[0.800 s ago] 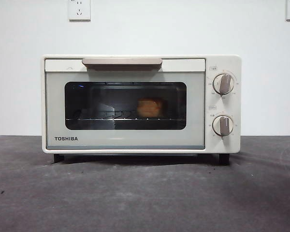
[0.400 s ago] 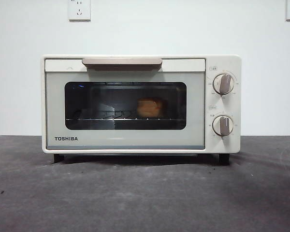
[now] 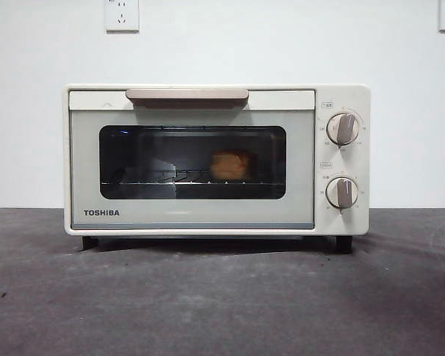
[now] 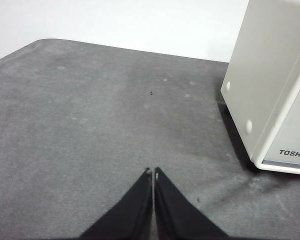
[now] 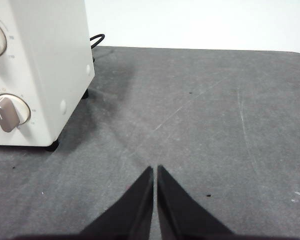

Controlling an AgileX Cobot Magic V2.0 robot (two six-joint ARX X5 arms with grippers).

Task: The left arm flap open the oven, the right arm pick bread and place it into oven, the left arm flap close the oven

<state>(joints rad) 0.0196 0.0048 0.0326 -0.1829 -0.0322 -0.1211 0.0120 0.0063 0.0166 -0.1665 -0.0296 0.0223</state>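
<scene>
Both grippers idle with jaws together, oven shut, bread inside: task looks complete.
Left gripper [image 4: 153,172] hangs over bare table [image 4: 90,125], holding nothing, the oven [image 3: 216,159] off to one side ahead; right gripper [image 5: 155,170] likewise. Bread [image 3: 229,165] sits on the rack behind the closed door [image 3: 192,167]; nothing appears left.

Your left gripper [image 4: 153,172] sits over the table [image 4: 90,125], off the oven's [image 3: 215,159] side away from the knobs. Your right gripper [image 5: 155,170] sits off the side nearest the knobs [image 5: 7,112]. Both are well apart from the oven. The bread [image 3: 229,165] sits inside on the rack [image 3: 156,178], behind the closed door.
</scene>
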